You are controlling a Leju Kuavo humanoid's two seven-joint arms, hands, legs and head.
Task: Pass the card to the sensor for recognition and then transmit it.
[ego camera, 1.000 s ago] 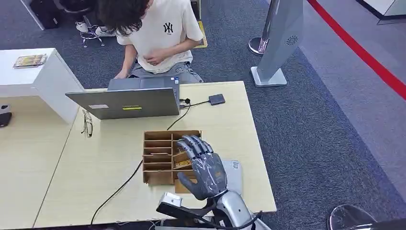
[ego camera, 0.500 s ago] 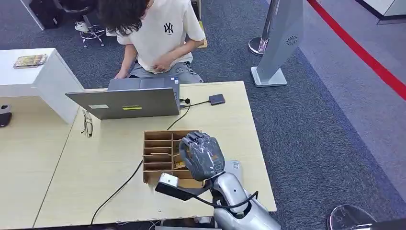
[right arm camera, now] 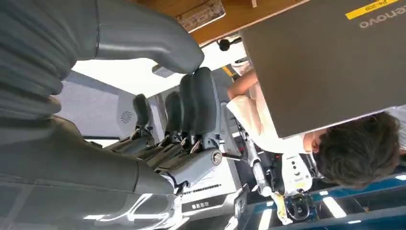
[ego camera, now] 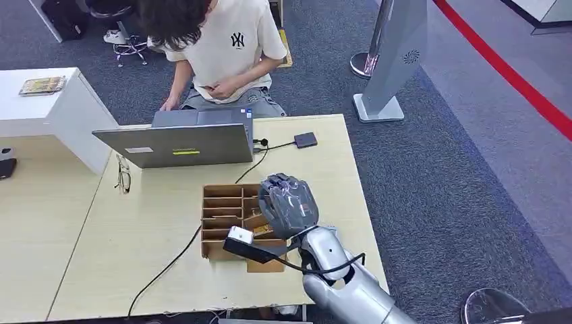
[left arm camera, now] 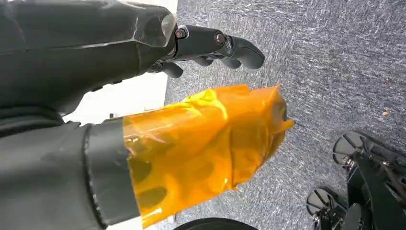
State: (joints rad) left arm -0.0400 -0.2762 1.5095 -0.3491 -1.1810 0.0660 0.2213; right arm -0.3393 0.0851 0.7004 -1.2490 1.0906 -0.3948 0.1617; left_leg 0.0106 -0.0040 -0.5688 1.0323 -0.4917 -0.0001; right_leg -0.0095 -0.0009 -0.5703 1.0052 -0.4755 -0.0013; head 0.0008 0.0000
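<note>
- A card is lying in the right-hand part of the brown compartmented tray on the pale wooden table; the hand is covering part of it, so I cannot tell which compartment.
- The right hand is hovering over the tray's right side with its fingers curling downward; whether they are touching or holding the card cannot be told.
- The left hand is hanging over grey carpet, its thumb wrapped in orange film, its dark fingers bending slightly and apart, holding nothing.
- A grey laptop is standing open behind the tray, with a black cable running across the table.
- A person in a pale T-shirt is sitting behind the laptop.
</note>
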